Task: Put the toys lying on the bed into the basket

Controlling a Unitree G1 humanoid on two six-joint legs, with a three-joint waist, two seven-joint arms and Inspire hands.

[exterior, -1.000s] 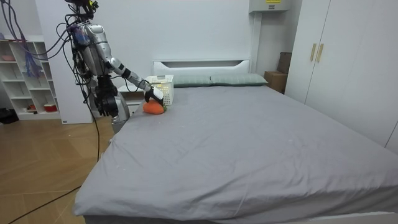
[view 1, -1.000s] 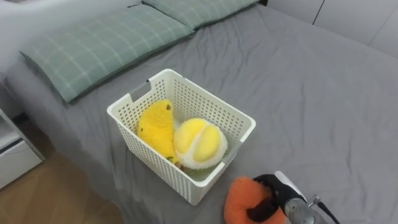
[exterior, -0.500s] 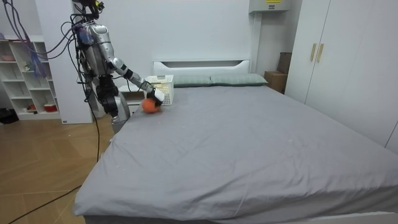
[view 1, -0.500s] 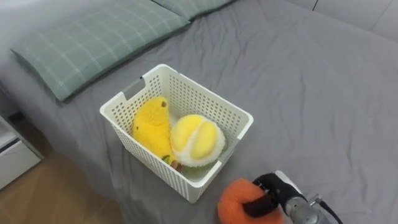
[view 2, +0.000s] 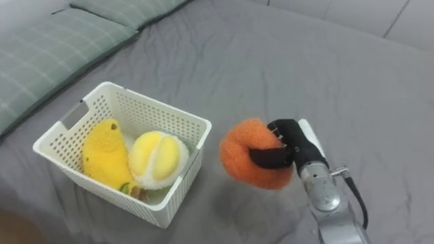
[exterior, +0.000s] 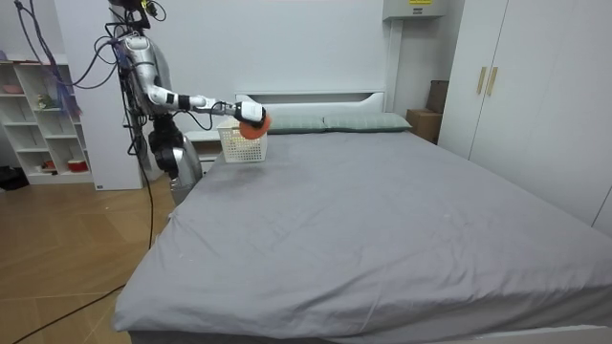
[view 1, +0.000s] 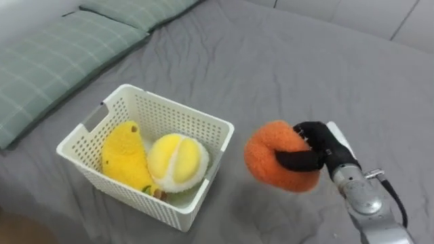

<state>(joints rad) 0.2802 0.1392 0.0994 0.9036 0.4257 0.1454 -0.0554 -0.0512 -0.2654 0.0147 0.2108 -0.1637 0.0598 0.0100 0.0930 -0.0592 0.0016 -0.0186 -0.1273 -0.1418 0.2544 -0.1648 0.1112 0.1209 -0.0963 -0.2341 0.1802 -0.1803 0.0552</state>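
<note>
Orange plush toy point(view 1: 279, 156) clasped in right hand point(view 1: 319, 148), raised beside white basket point(view 1: 146, 156)

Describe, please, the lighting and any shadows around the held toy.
Left eye view: soft, even light; a faint shadow on the bed below the orange toy in the right hand. Room view: evenly lit, no glare on the bed.

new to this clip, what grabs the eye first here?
The orange plush toy, gripped in the robot's right hand and held in the air above the grey bed, just right of the white basket. That basket sits on the bed and holds a yellow plush toy and a round yellow-and-white toy.
</note>
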